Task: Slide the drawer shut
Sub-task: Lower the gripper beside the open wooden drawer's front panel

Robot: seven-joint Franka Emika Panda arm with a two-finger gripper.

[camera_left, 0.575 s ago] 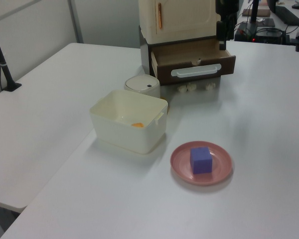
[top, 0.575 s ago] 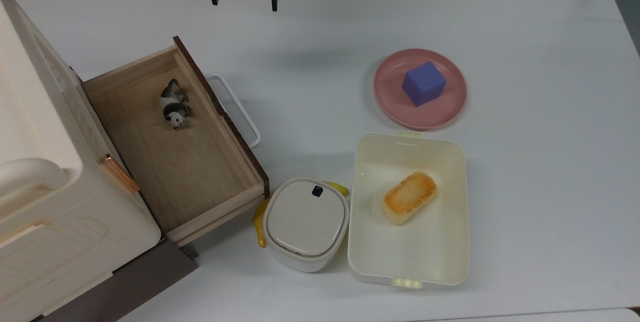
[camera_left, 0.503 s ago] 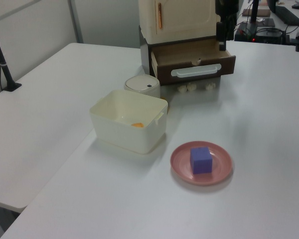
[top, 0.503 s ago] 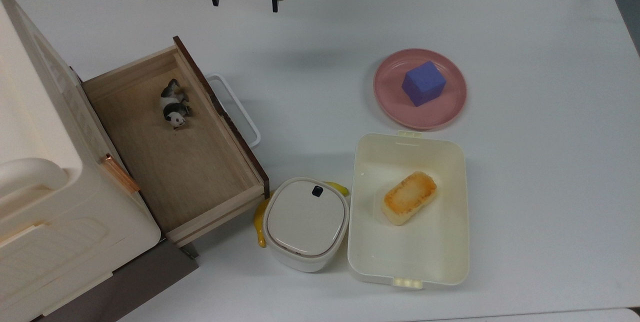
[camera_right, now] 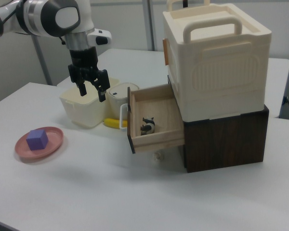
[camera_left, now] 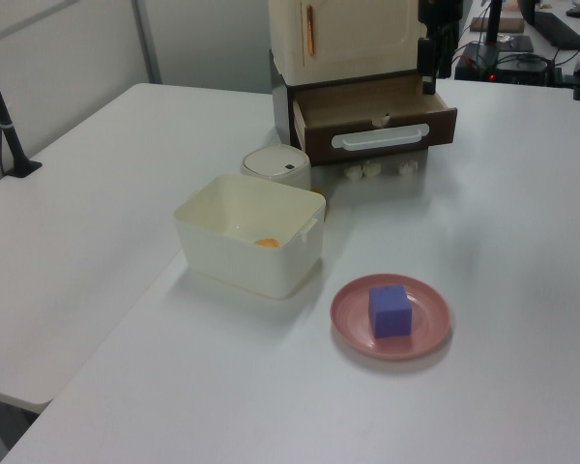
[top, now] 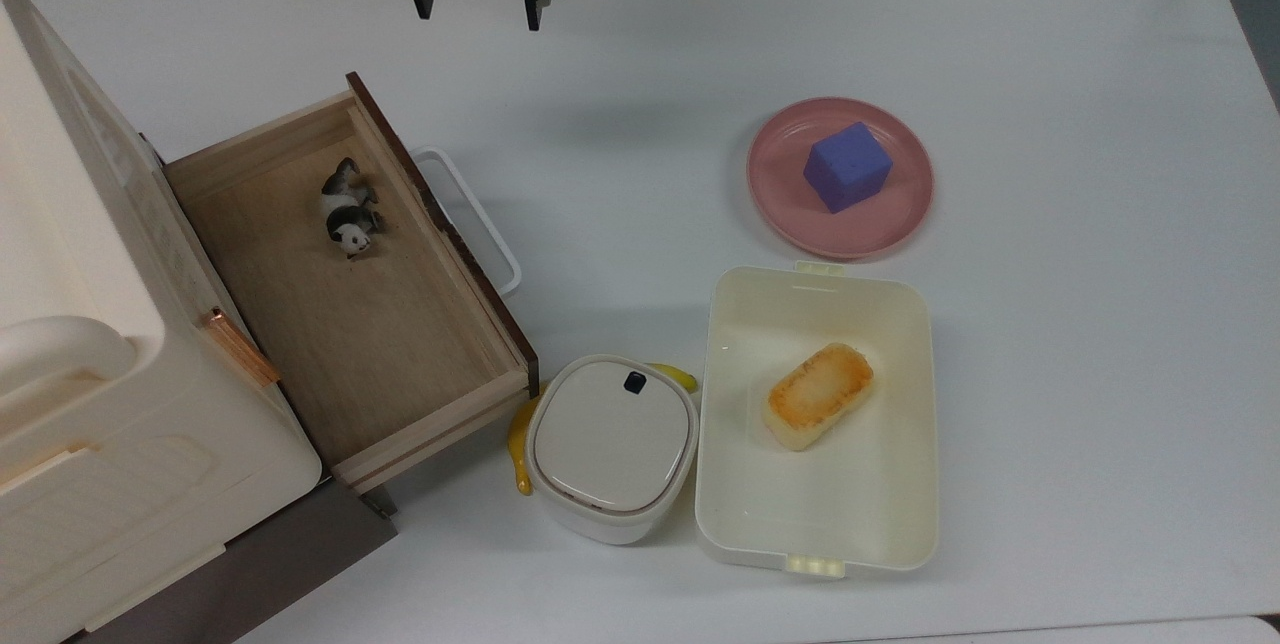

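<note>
The drawer [top: 350, 304] [camera_left: 367, 100] [camera_right: 156, 115] stands pulled out of the cream cabinet [top: 60, 354] [camera_right: 216, 57], a light-wood box with a dark brown front panel [camera_left: 377, 135] and a white loop handle [top: 475, 219] [camera_left: 379, 138] [camera_right: 121, 118]. A small panda figure [top: 348, 209] [camera_right: 147, 125] lies inside it. My gripper [top: 476, 12] [camera_right: 92, 93] hangs open and empty above the table, beyond the drawer's far end in the top view and up and to the left of the handle in the right view. Its finger [camera_left: 428, 79] shows at the drawer's right corner in the left view.
A cream plastic container [top: 815, 524] [camera_left: 251, 237] holds a piece of toast [top: 818, 394]. Beside it a lidded white pot [top: 612, 444] [camera_left: 276, 164] sits next to a banana [top: 518, 439]. A pink plate [top: 790, 209] [camera_right: 55, 144] carries a purple cube [top: 847, 166] [camera_left: 390, 309].
The gripper has shifted slightly toward the top view's left and a little lower in that view. The drawer and the other objects have not moved.
</note>
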